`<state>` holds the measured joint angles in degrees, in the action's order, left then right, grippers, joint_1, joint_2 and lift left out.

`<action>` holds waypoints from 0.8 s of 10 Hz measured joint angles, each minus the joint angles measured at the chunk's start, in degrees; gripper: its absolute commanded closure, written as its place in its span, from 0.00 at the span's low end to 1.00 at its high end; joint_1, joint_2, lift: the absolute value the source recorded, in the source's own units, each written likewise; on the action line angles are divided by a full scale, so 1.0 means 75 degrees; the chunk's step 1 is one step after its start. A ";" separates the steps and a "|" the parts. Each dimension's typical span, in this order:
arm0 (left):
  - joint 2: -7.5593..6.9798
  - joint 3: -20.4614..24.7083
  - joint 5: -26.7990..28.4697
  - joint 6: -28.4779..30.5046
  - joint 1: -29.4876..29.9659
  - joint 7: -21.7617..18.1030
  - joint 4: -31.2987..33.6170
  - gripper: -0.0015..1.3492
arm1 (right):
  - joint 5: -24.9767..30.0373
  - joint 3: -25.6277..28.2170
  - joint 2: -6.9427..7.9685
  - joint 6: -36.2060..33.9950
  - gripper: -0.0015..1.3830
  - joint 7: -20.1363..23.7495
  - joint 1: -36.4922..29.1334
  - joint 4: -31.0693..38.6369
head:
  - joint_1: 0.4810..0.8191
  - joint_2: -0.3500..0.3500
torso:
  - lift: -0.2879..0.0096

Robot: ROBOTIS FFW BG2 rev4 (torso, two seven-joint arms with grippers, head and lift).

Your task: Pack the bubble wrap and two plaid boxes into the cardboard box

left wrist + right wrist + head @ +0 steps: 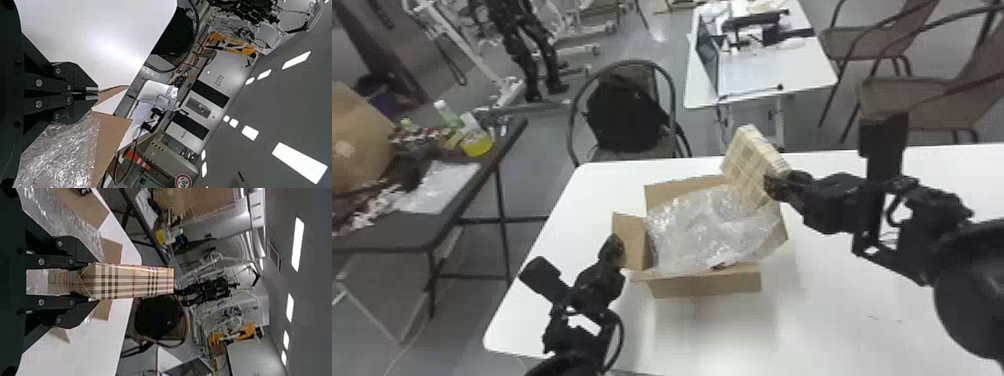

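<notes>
In the head view, the open cardboard box (704,287) has bubble wrap (707,230) spread across its opening, hiding what is beneath. My right gripper (774,187) holds a plaid box (749,160) tilted at the back right corner, partly over the wrap. In the right wrist view, the plaid box (133,281) is clamped between the fingers of my right gripper (84,281). My left gripper (618,245) is beside the left flap (632,240). The left wrist view has my left gripper (97,94) with its tips together near cardboard and bubble wrap (58,156).
The white table (832,310) extends right and in front of the cardboard box. A dark side table (392,235) with assorted items stands at the left. Behind the white table is a chair with a black bag (627,115); another white table (762,75) stands farther back.
</notes>
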<state>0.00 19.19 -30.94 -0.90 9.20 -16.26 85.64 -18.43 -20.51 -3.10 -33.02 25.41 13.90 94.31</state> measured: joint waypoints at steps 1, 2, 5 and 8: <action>0.0000 -0.0038 0.0000 0.0003 -0.0033 0.0000 -0.0015 0.90 | -0.0125 -0.0144 0.0170 -0.0090 0.69 0.0509 0.0265 -0.0436 | 0.63 1.00 | 0.80; 0.0000 -0.0072 0.0000 0.0006 -0.0064 0.0000 -0.0031 0.90 | -0.0162 -0.0214 0.0362 -0.0253 0.69 0.0985 0.0465 -0.0935 | 0.63 1.00 | 0.80; 0.0000 -0.0070 0.0000 -0.0014 -0.0120 0.0000 -0.0063 0.90 | 0.0098 -0.0277 0.0414 -0.1187 0.40 0.1041 0.0605 -0.0992 | 0.63 1.00 | 0.80; 0.0000 0.0021 -0.0034 -0.0064 -0.0115 -0.0012 -0.0064 0.90 | 0.0618 -0.0131 0.0414 -0.1548 0.07 0.1018 0.0483 -0.0589 | 0.63 1.00 | 0.80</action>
<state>0.00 19.35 -31.19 -1.38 8.34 -16.35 85.17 -13.80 -21.49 0.00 -44.63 33.04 17.52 89.90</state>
